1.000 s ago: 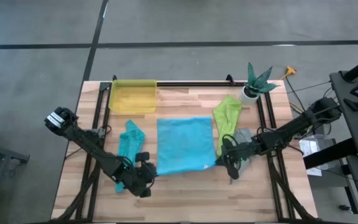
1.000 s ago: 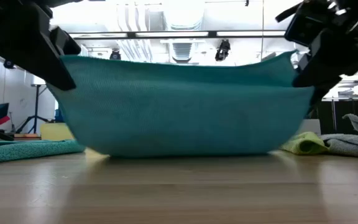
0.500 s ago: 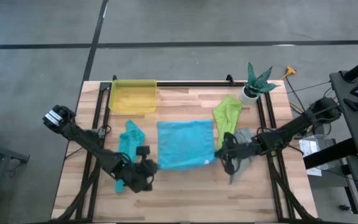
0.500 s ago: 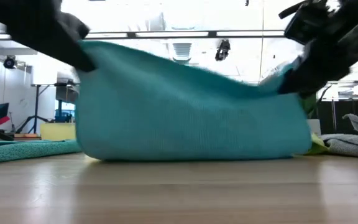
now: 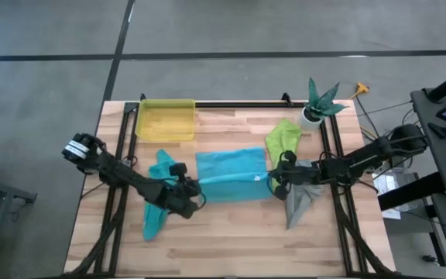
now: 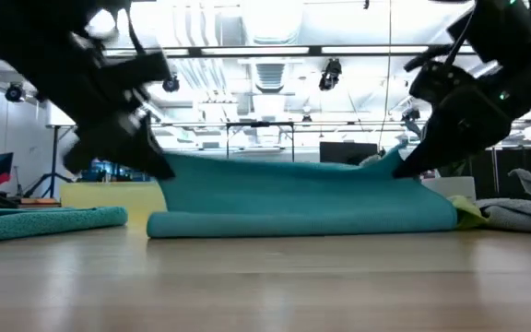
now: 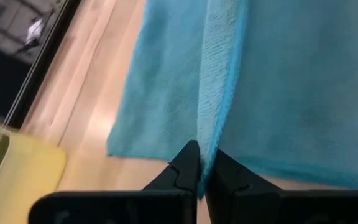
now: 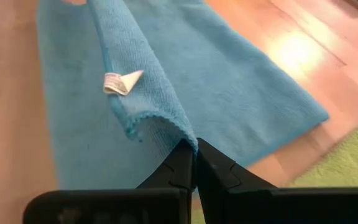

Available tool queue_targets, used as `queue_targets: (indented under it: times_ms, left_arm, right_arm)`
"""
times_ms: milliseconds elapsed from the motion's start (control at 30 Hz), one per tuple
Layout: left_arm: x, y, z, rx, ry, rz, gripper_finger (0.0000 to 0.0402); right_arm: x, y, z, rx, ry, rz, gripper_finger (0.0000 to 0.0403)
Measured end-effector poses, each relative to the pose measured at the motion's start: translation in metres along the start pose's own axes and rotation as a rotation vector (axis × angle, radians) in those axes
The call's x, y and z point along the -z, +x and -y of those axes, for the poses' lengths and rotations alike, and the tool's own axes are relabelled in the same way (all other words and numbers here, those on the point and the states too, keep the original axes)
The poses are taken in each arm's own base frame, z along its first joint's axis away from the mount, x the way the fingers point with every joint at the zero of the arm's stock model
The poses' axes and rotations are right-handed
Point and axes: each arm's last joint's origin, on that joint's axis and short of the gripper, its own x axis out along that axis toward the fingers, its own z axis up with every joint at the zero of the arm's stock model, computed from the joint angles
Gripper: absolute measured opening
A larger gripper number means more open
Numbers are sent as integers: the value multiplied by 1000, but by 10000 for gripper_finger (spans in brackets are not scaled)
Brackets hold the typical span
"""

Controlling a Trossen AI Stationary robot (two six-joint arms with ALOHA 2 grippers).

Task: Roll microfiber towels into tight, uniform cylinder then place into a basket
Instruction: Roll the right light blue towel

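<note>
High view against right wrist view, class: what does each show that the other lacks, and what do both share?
Only the high view shows the yellow basket, teal towel, grey towel, plant pot and left gripper. The right wrist view shows nothing the high view lacks. Both show the white tag, the light blue towel pinched by the right gripper, and the lime green towel.

The high camera is looking straight down; the low one is facing level across the table [image 6: 265, 286]; both wrist cameras are sharing the light blue towel [image 5: 231, 175] close up.

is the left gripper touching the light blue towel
Touching: the left wrist view shows the left gripper shut on the light blue microfiber towel's folded edge.
</note>
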Motion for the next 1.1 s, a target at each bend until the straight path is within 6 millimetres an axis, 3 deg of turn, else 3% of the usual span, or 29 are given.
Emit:
queue_targets:
  times_ms: [267, 700, 867, 1100]
  left_arm:
    - [-3, 21, -7, -129, 16, -16, 0]
    - [-24, 26, -25, -151, 50, -9, 0]
    - [-31, 17, -35, -107, 33, -4, 0]
    - [-39, -10, -55, -17, -36, -15, 0]
  right_arm:
    - [3, 3, 10, 20, 8, 60, 9]
    - [-5, 8, 25, 82, 5, 92, 9]
    - [-7, 9, 29, 94, 3, 94, 9]
    - [-13, 10, 32, 41, -25, 125, 9]
